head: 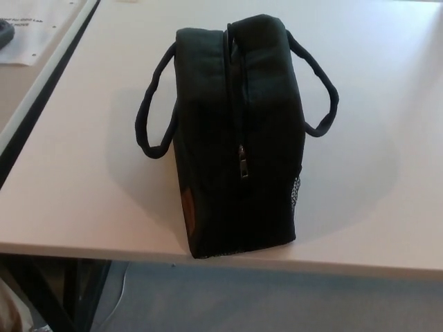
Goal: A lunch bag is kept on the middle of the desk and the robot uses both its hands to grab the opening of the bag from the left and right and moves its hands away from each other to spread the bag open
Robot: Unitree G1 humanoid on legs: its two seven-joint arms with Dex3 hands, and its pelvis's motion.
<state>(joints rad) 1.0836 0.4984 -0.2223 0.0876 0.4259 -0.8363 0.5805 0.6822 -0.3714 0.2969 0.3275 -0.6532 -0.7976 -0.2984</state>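
Standing on one desk (76,180), one lunch bag (235,138), two handles

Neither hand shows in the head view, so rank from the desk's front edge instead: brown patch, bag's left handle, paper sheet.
1. brown patch, low on the bag's near end.
2. left handle, on its left side, farther back.
3. paper sheet, far left corner.
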